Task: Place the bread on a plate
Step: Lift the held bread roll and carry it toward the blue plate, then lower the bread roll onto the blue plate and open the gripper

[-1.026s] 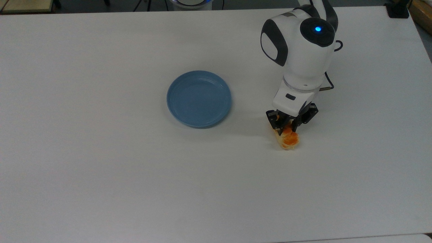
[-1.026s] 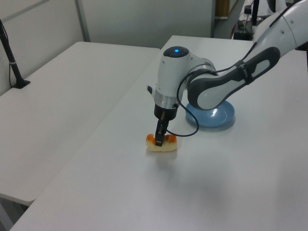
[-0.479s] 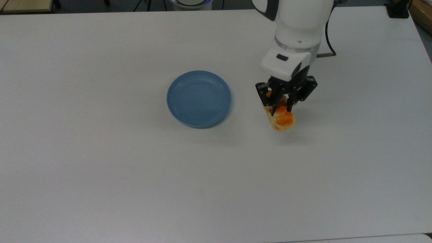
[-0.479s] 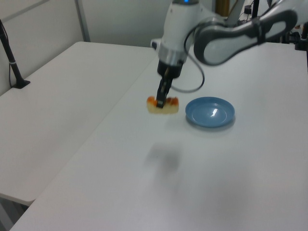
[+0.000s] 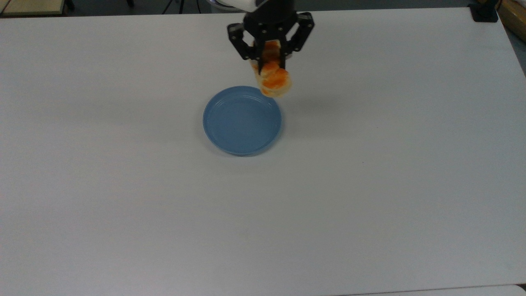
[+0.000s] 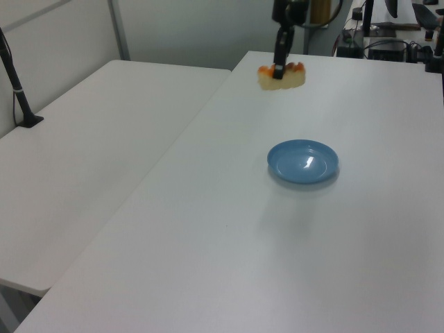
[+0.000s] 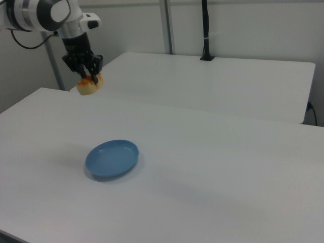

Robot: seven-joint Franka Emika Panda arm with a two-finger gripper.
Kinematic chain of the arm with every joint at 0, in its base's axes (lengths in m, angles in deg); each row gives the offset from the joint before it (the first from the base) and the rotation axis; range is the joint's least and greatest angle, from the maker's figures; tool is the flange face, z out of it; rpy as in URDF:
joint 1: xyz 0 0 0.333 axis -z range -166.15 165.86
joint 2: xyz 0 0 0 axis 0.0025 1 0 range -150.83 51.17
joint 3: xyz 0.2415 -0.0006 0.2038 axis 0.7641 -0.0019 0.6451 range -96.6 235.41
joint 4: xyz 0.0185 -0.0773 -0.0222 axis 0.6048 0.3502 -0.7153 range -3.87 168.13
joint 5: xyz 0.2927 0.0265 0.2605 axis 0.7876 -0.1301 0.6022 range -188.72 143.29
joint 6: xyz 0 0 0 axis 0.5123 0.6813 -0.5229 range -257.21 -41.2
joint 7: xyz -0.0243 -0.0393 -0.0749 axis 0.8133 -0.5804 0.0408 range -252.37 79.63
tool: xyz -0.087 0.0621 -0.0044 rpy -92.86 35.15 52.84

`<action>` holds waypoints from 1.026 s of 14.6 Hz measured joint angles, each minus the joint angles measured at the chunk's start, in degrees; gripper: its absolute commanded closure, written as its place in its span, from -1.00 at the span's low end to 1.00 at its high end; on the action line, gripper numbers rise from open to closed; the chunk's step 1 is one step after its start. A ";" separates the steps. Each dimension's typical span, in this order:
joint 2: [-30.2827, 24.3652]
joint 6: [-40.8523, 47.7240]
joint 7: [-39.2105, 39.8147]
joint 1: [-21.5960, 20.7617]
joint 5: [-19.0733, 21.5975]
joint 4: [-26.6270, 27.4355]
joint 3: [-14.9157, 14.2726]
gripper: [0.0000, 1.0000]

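Top view: bread [image 5: 274,80] in claw [image 5: 270,61]

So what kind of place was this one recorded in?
Probably a robotics lab or office workroom: plain white tables pushed together, partition walls behind, cables and equipment at the far end.

arm [image 5: 267,4] cut off at top view's upper edge, bread's [image 5: 274,80] middle hidden between jaws

Nothing to read anywhere from where I'm standing, no labels, brand marks or numbers on any of it.
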State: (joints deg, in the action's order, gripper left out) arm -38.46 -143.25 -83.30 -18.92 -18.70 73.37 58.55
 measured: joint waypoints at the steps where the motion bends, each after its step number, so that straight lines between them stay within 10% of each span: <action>1: -0.81 0.19 1.99 -0.02 0.01 1.73 -1.70 0.23; 11: 1.59 -15.46 12.22 -3.26 -0.10 24.37 -9.41 0.10; 13: 4.32 -17.24 10.98 -4.66 -0.10 24.87 -9.40 -0.22; 15: 6.30 -19.33 7.86 -5.86 -0.10 24.86 -9.40 -1.00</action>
State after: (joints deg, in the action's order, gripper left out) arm -32.16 -162.58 -75.44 -24.78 -18.80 98.23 49.14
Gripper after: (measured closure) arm 0.432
